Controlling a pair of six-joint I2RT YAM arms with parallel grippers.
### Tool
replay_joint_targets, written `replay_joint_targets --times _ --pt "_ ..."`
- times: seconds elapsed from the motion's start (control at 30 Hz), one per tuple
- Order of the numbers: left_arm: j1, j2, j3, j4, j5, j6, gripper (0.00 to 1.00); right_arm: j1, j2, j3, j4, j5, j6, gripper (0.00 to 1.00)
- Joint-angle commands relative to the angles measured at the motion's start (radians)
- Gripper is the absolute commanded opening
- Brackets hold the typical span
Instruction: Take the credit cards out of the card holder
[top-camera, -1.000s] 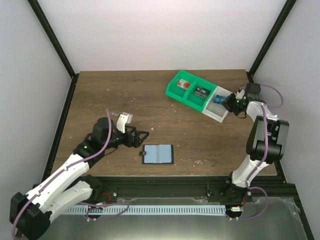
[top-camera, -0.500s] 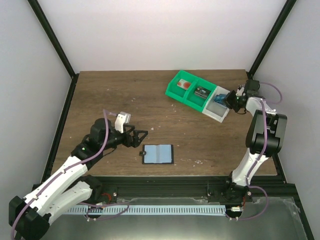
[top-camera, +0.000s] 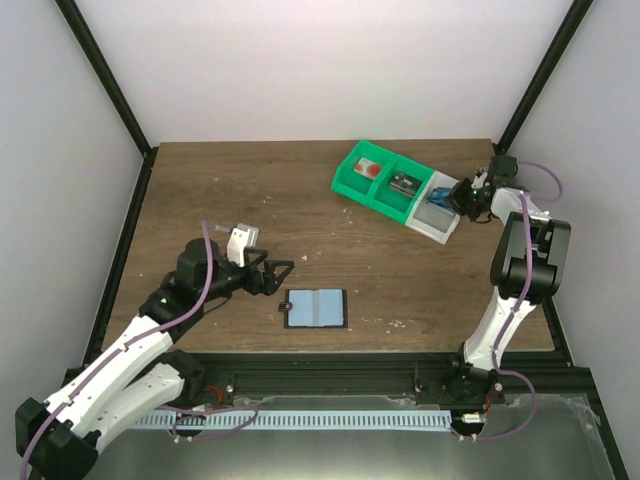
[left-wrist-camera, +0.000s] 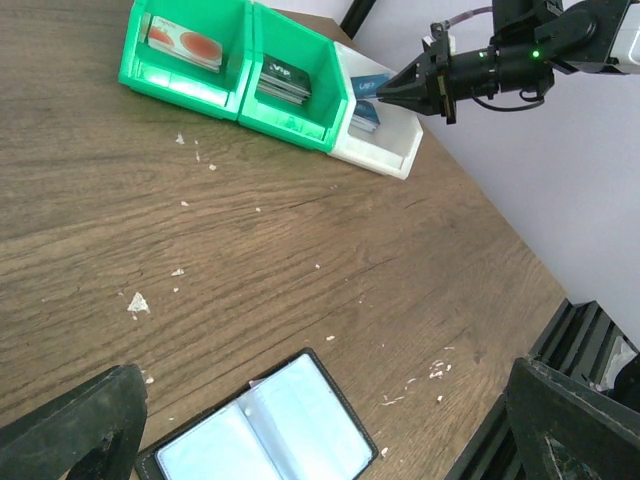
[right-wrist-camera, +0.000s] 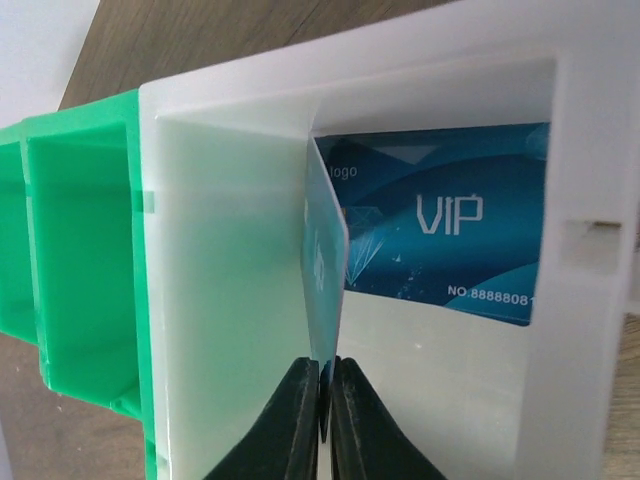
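The card holder (top-camera: 316, 308) lies open on the table near the front edge, its two pale blue panels facing up (left-wrist-camera: 265, 430). My left gripper (top-camera: 282, 274) hovers just left of it, open wide, its black fingers (left-wrist-camera: 70, 425) on either side of the wrist view. My right gripper (top-camera: 458, 200) is at the white bin (top-camera: 432, 222), shut (right-wrist-camera: 325, 400) on a teal credit card (right-wrist-camera: 325, 270) held edge-on inside the bin. A blue VIP card (right-wrist-camera: 450, 240) lies flat on the bin's floor.
Two joined green bins (top-camera: 380, 180) adjoin the white one at the back right; one holds a red-and-white card (left-wrist-camera: 185, 40), the other a dark card (left-wrist-camera: 283, 80). Small white crumbs dot the wood. A black rail runs along the front edge (top-camera: 400, 360).
The right gripper has shifted slightly back and left, carrying the teal card deeper into the white bin. The left arm has drifted a little; the card holder has not moved.
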Motion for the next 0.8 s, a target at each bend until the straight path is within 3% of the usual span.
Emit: replay_joint_targets --times 0.0,0.13,0.77 --pt "0.001 -0.02 -0.013 0.008 -0.014 0.016 1.0 -0.011 0.014 0.057 -0.013 0.034 0.001 0.07" --pt "0.001 -0.023 -0.014 0.008 -0.017 0.016 1.0 -0.01 0.026 0.079 -0.037 0.053 0.001 0.13" --pt "0.001 -0.029 -0.017 0.013 -0.02 0.018 1.0 -0.011 0.003 0.106 -0.054 0.106 0.056 0.2"
